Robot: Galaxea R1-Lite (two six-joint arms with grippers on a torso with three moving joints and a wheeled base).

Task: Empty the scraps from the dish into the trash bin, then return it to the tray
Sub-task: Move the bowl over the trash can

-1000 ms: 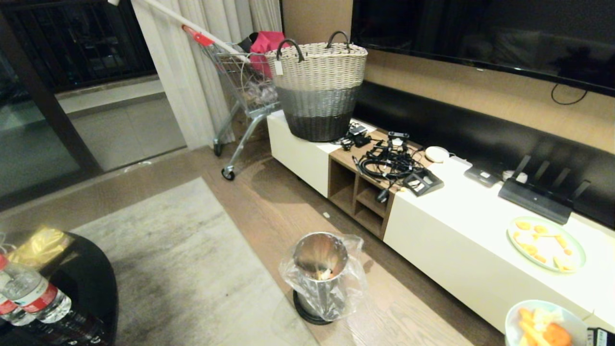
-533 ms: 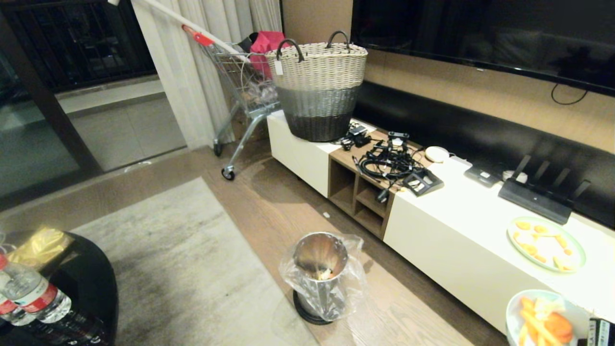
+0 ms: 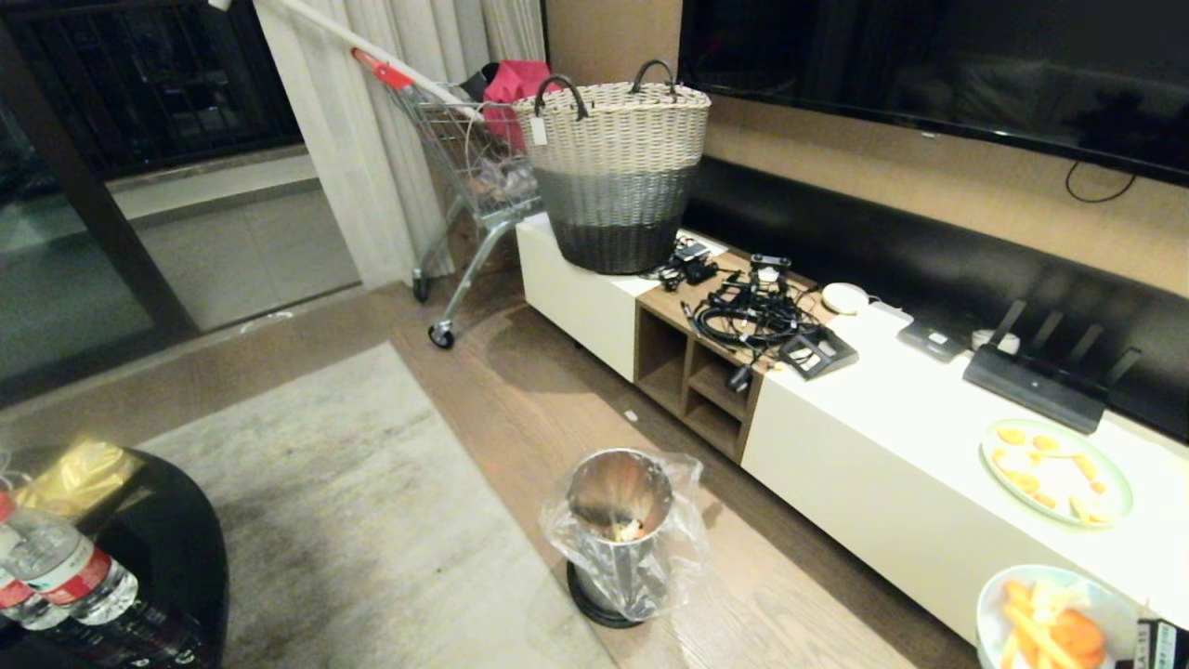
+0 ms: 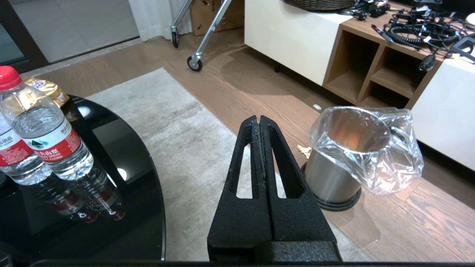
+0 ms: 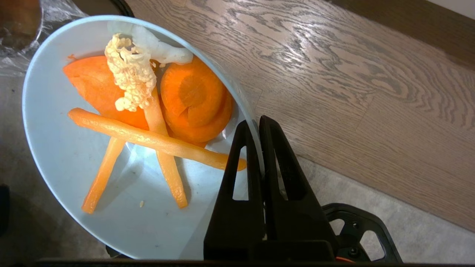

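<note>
The right gripper [image 5: 258, 122] was clenched on the rim of the dish [image 5: 74, 178], one finger inside and one outside, holding it in the air at the near right, over the floor in front of the white cabinet [image 3: 892, 465]. The scraps [image 5: 156, 107], carrot slices and sticks with a pale crumbly piece, lay loose in it. The dish looked stiff, light and smooth, so a thin rim pinch seemed the only hold, and it could slip or twist under a sharp tilt; dropped on the wood floor, it would probably chip. The loose scraps would likely slide out readily. The trash bin [image 3: 620, 520] stood on the floor to the left of the dish, well apart, its clear liner [image 4: 374, 152] flaring over the mouth, a few scraps already inside. The left gripper [image 4: 259, 148] hung clamped shut and empty near the black table [image 4: 111, 207] with its water bottles [image 4: 44, 133]. A second plate [image 3: 1056, 471] sat on the cabinet, cables [image 3: 748, 311] and a woven basket [image 3: 613, 167] farther along; nothing stood between dish and bin. The tray was not in view.
</note>
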